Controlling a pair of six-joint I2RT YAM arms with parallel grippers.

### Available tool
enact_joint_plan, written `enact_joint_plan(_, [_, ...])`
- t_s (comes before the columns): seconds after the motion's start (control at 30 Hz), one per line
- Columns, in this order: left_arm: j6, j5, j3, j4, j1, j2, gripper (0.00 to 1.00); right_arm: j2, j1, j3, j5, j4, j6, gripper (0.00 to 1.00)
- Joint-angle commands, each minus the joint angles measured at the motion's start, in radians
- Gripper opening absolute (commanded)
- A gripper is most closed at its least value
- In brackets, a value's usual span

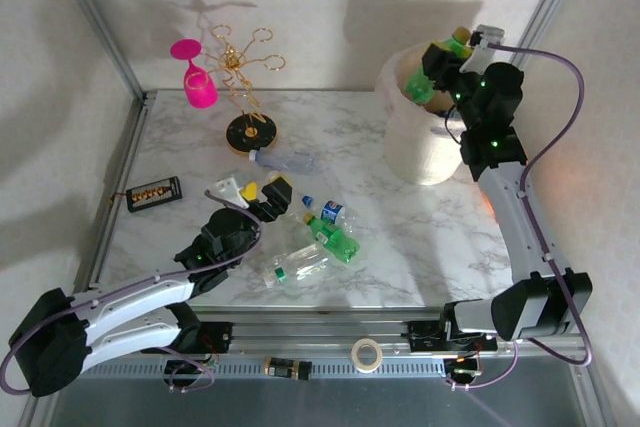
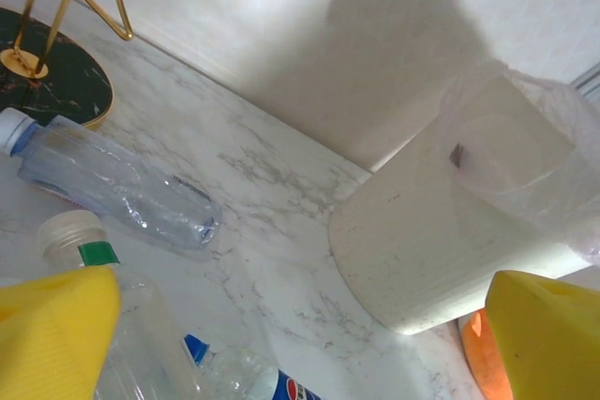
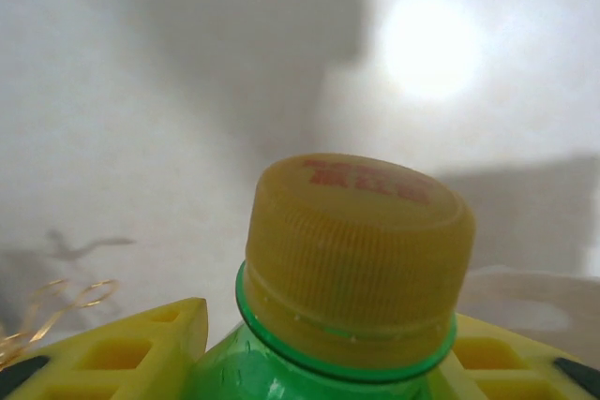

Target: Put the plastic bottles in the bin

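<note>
Bottle (image 3: 361,259), green with yellow cap, clamped in right fingers (image 3: 141,344), held over the bin (image 1: 420,137) rim at back right. Left fingers (image 2: 52,334) spread wide, empty, well above the bench (image 1: 420,237). Five more lie on the bench near them: clear bottle (image 1: 283,159), blue-label bottle (image 1: 330,212), green bottle (image 1: 337,239), two more clear bottles (image 1: 295,265).

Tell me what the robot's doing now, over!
Right gripper shut on green bottle, over bin. Left gripper open, near loose bottles. Nothing in the way.

Marble table (image 1: 400,242) carries plastic bottles (image 1: 335,238), bin (image 1: 420,152), gold rack (image 1: 250,133) and black box (image 1: 153,193).
</note>
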Motion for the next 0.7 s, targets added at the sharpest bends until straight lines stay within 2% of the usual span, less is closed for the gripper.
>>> enact_joint_plan(0.0, [-0.042,-0.043,-0.030,-0.025,0.019,-0.047,0.99,0.051,-0.038,0.018,0.108,0.027,-0.034,0.36])
enact_joint_plan(0.2, [-0.084,-0.069,-0.073,-0.046,0.036,-0.096,1.00,0.116,-0.064,-0.009,0.071,0.010,-0.004,0.37])
enact_joint_plan(0.3, [-0.096,-0.070,-0.083,-0.055,0.043,-0.112,1.00,0.146,-0.066,-0.018,0.045,0.007,0.010,0.42])
enact_joint_plan(0.4, [-0.100,-0.070,-0.086,-0.068,0.046,-0.123,1.00,0.158,-0.065,-0.008,0.039,-0.006,0.014,0.56])
enact_joint_plan(0.57, [-0.103,-0.086,-0.089,-0.078,0.052,-0.135,1.00,0.130,-0.065,0.003,0.063,-0.021,-0.013,0.91])
enact_joint_plan(0.63, [-0.104,-0.091,-0.090,-0.078,0.059,-0.135,1.00,0.106,-0.065,0.003,0.074,-0.025,-0.025,0.99])
enact_joint_plan(0.67, [-0.104,-0.091,-0.090,-0.077,0.064,-0.136,1.00,0.091,-0.066,0.002,0.080,-0.028,-0.031,0.99])
